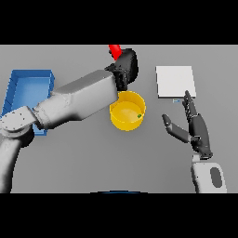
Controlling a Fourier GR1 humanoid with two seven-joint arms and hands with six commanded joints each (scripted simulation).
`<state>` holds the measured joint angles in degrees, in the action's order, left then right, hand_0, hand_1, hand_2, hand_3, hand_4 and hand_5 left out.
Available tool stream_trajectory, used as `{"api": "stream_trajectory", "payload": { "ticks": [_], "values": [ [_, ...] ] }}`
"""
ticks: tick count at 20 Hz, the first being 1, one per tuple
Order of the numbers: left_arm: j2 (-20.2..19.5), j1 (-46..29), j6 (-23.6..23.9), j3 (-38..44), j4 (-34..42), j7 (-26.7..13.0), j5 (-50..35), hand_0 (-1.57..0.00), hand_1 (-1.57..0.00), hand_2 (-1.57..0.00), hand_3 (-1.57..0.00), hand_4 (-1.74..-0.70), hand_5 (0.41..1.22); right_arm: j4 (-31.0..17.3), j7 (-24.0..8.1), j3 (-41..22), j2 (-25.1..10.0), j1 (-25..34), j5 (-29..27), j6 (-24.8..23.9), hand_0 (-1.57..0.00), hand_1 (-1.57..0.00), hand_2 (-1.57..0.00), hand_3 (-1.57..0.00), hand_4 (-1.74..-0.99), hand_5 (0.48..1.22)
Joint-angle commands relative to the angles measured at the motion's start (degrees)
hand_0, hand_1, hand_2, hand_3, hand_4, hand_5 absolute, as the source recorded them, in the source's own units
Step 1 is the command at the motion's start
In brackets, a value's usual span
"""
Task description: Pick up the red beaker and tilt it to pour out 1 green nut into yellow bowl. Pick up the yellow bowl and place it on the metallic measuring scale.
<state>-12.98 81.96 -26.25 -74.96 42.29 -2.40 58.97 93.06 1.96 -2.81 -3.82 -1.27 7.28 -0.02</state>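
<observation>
My left hand (pixel 126 66) is shut on the red beaker (pixel 114 50), of which only a tilted red end shows above the dark fingers. Just below it stands the yellow bowl (pixel 122 120), partly covered by my left forearm. A small green nut (pixel 139 115) lies inside the bowl near its right wall. The metallic measuring scale (pixel 175 81) is a pale square plate to the bowl's upper right. My right hand (pixel 194 125) rests open between the bowl and the scale's near edge, fingers straight and pointing away from me, touching nothing.
A blue tray (pixel 27 88) sits at the left side of the grey table, its near end hidden by my left arm. The left forearm stretches diagonally from the lower left across to the bowl.
</observation>
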Motion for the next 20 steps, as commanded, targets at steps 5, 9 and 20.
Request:
{"api": "stream_trajectory", "payload": {
  "ticks": [5, 9, 20],
  "values": [
    [-4.00, 7.48, 6.28, 3.89, -3.41, 0.12, -2.26, -1.57, -1.33, -1.32, -1.36, -1.66, 1.196, -0.18, 1.46, -0.42, 0.57, -0.32, -0.51, 0.65, 0.00, 0.00, 0.00, 0.00, -1.224, 0.615],
    [-6.82, 15.85, 8.99, 9.16, -11.15, 0.40, -6.23, -1.57, -1.47, -1.47, -1.39, -1.57, 1.211, -0.48, 1.78, -0.41, 0.15, -0.34, -0.97, 1.50, 0.00, 0.00, 0.00, 0.00, -1.256, 0.635],
    [-19.75, 11.53, 18.83, 34.45, -31.43, -6.69, -36.63, -1.57, -1.56, -1.56, -1.40, -1.71, 1.220, -1.38, 3.82, -0.92, -1.56, 1.59, 0.20, 2.12, 0.00, 0.00, 0.00, 0.00, -1.301, 0.652]
  ]
}}
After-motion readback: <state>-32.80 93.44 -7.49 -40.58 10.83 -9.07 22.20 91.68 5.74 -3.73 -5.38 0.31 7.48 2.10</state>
